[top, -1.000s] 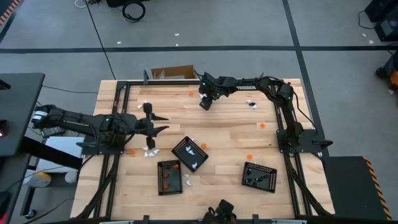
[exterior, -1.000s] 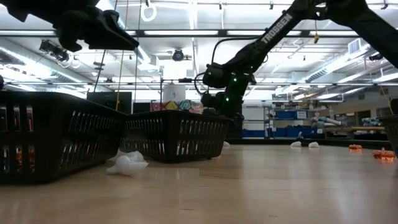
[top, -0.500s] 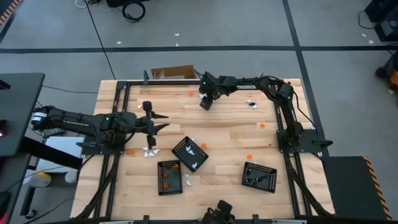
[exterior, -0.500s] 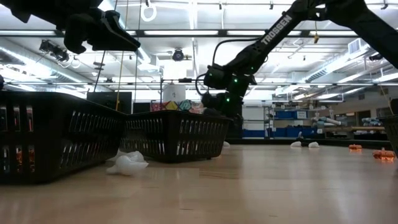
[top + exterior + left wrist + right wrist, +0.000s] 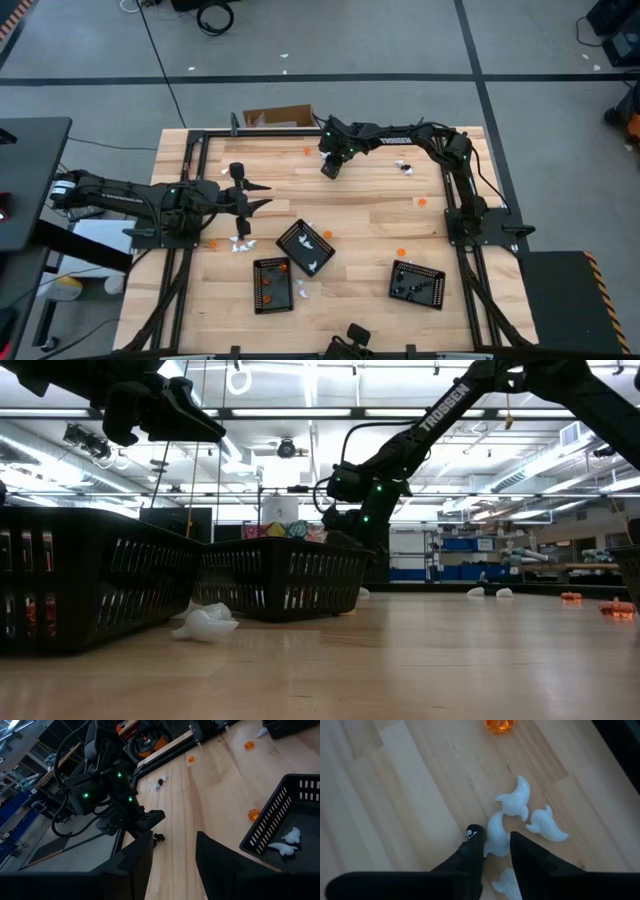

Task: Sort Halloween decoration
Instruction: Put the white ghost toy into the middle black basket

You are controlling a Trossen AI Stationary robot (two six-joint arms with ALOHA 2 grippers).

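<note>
The decoration is tiny orange, white and black pieces scattered over the wooden table. My right gripper (image 5: 329,170) is near the far edge, pointing down and open (image 5: 492,847). Its fingers stand on either side of a white ghost piece (image 5: 495,837). A black skull piece (image 5: 475,831) lies at one fingertip. More white ghosts (image 5: 515,800) (image 5: 546,826) and an orange piece (image 5: 500,724) lie just beyond. My left gripper (image 5: 262,197) hovers open over the table's left part (image 5: 172,850), holding nothing. My right gripper comes from above with one finger (image 5: 470,857) on each side of the white ghost, which lies flat on the table. Whether the fingers touch it, I cannot tell.
Three black mesh trays sit toward the near edge: one with white pieces (image 5: 305,247), one with orange pieces (image 5: 272,283), one with black pieces (image 5: 417,283). Loose orange pieces (image 5: 402,252) (image 5: 422,202) and white pieces (image 5: 240,243) lie between them. A cardboard box (image 5: 277,117) stands beyond the far edge.
</note>
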